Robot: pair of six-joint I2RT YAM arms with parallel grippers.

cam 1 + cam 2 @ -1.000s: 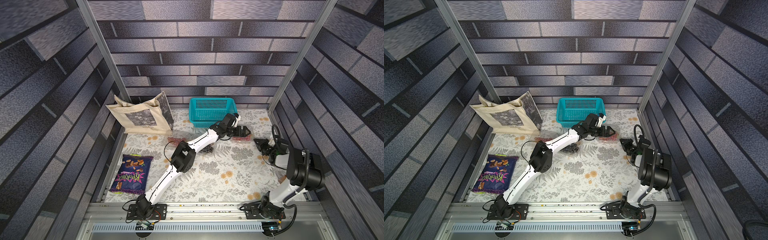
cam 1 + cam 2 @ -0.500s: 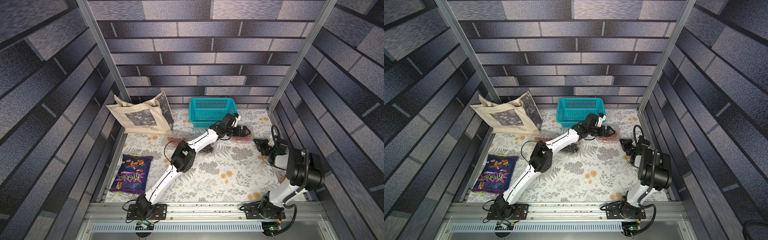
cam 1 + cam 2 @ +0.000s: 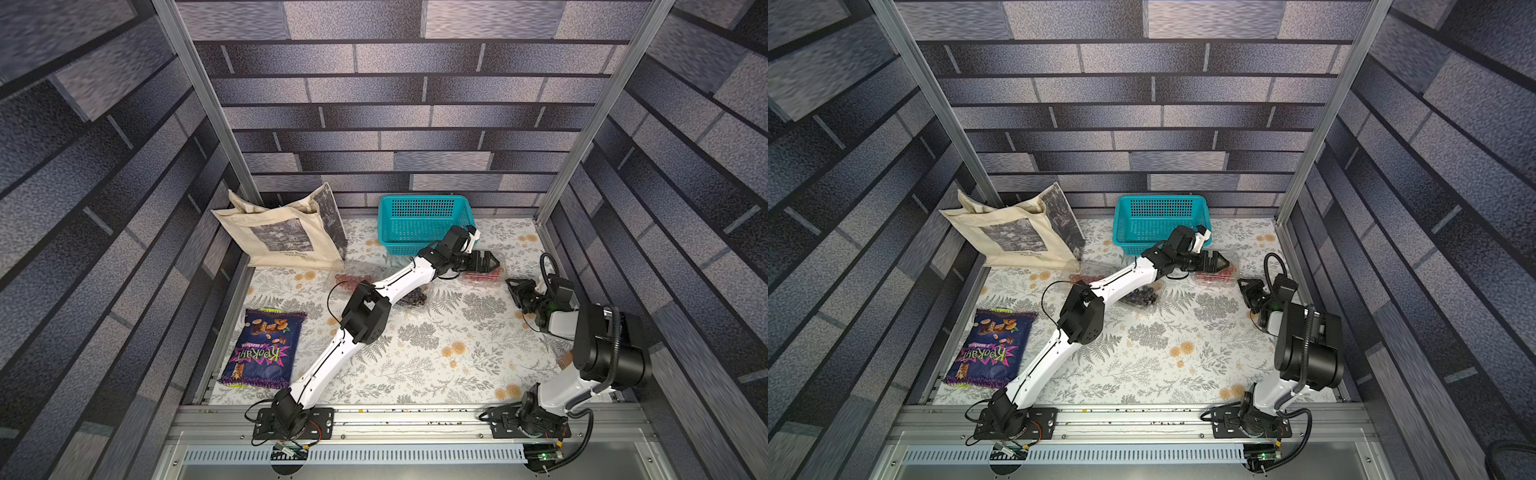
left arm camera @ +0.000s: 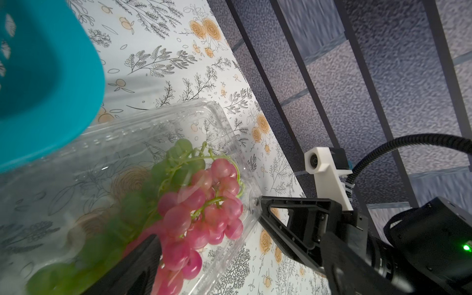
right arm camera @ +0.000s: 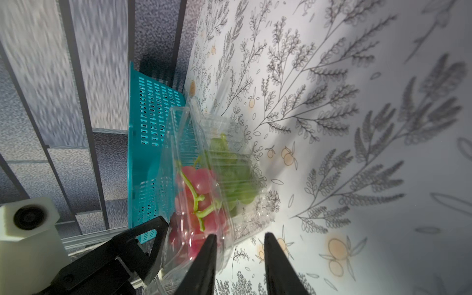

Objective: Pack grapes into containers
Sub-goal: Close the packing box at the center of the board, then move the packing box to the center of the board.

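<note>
The left arm stretches across the table (image 3: 436, 361) toward 1 o'clock, where an open container (image 4: 226, 122) sits just at 5 o'clock of the teal basket (image 3: 419, 214). Its clear lid (image 5: 178, 143) stands up beside the basket. Inside lie grapes (image 4: 204, 204): a red-pink bunch on the side nearer the right arm, with a green bunch (image 4: 178, 163) behind it. The left fingers (image 3: 486, 262) are spread wide over this container. In the left wrist view both show, blurred and low, one beside the red berries. In the right wrist view one sits just beside the raised lid, on its basket side, and whether it presses the plastic cannot be told. The right fingers (image 5: 209, 260) come in from 3 o'clock, parted by a narrow gap with table and the container's clear edge showing between them. One tip is at the container's rim corner, and they hold nothing. Toward 11 o'clock of the table's centre lie a second container (image 3: 353, 276) with red berries and a third (image 3: 415, 297) with dark ones, the latter partly under the left forearm. A tote (image 3: 278, 237) leans at 10 o'clock, and a snack bag (image 3: 262, 349) lies at 8 o'clock.
</note>
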